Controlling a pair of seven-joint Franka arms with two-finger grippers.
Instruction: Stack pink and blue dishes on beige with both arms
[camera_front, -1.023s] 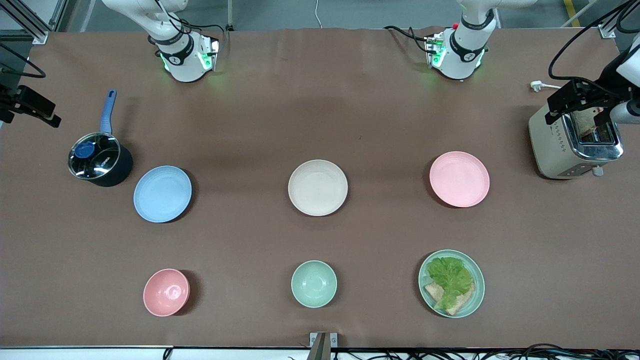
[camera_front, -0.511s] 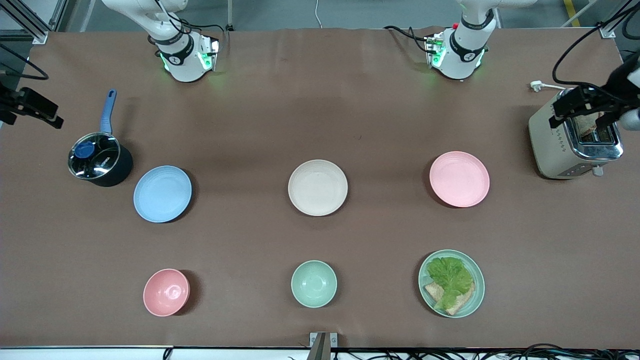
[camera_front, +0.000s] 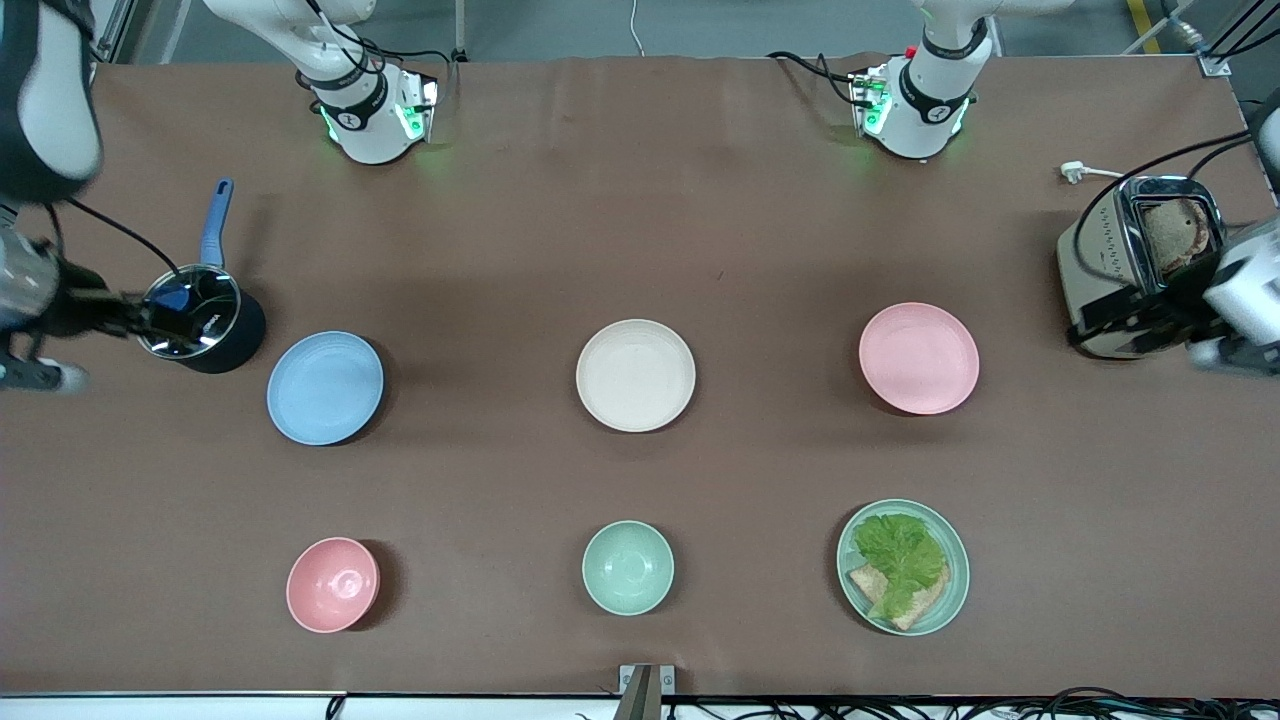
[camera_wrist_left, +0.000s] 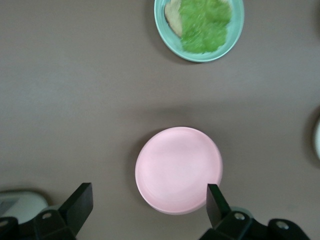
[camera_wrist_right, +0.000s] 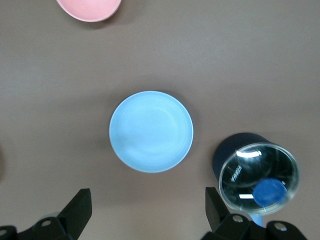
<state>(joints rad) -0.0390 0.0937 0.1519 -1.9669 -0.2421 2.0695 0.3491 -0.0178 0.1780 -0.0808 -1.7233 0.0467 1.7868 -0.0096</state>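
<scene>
Pink plate shows between spread left gripper fingers in wrist view only.

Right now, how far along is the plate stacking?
Done: nothing stacked. The shallow cream-beige plate sits bare mid-table.
In hand: neither gripper holds anything. The left gripper is open above the pale pink plate, near the toaster; the right gripper is open above the light blue plate, beside the lidded saucepan.
Left: grasp both plates, then stack them on the beige one.
</scene>
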